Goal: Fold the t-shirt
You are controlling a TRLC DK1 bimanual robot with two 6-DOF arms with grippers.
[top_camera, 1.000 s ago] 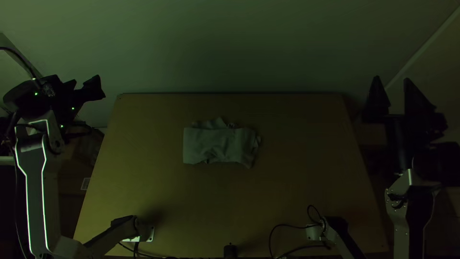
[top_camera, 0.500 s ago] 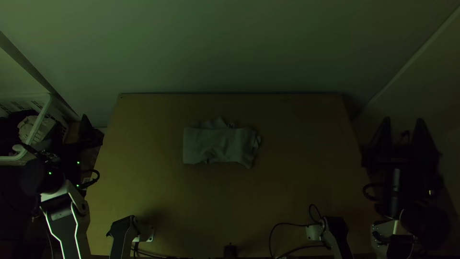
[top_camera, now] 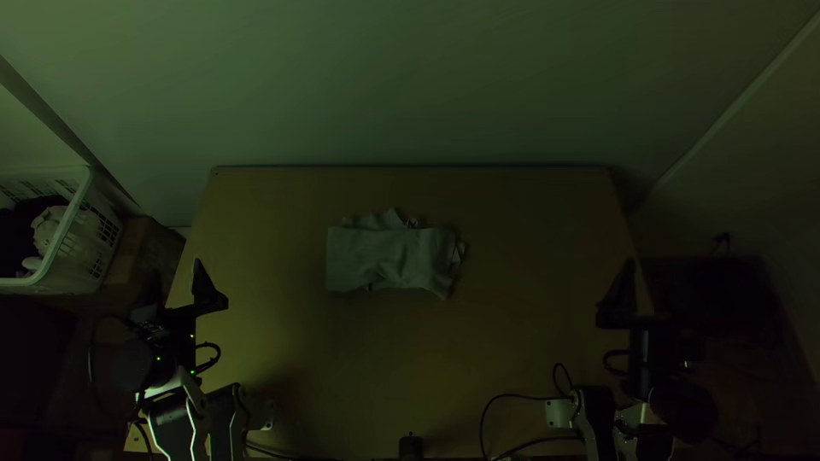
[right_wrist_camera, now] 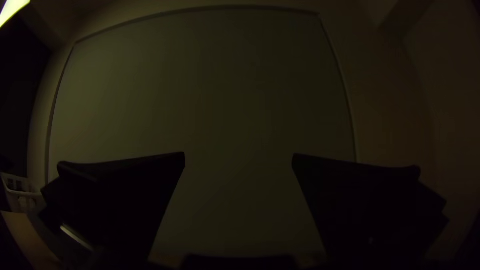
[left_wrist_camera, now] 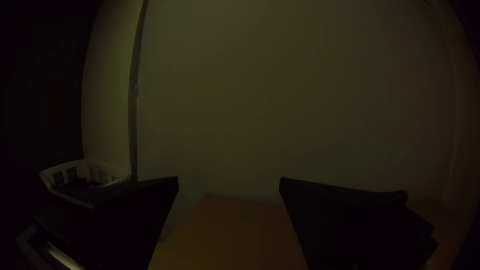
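Observation:
The grey t-shirt (top_camera: 389, 259) lies folded into a small rectangle near the middle of the table, slightly wrinkled. A flap pokes out along its far edge, and its right end is uneven. In the top view my left gripper (top_camera: 177, 280) is over the table's left edge, well apart from the cloth. Its wide black fingers are spread in the left wrist view, where the left gripper (left_wrist_camera: 228, 180) is open and empty. My right gripper (top_camera: 656, 283) is by the table's right edge, far from the shirt. The right wrist view shows the right gripper (right_wrist_camera: 239, 156) open, nothing between its fingers.
A white basket (top_camera: 81, 226) with cloth in it stands off the table's far left side. Bare wood of the table (top_camera: 530, 256) surrounds the shirt. Cables and a small black object (top_camera: 411, 446) lie along the near edge, and a pale wall rises behind the far edge.
Both arms have drawn back toward the near side and inward, to the table's side edges. The basket at the left has come into sight. The shirt has stayed put.

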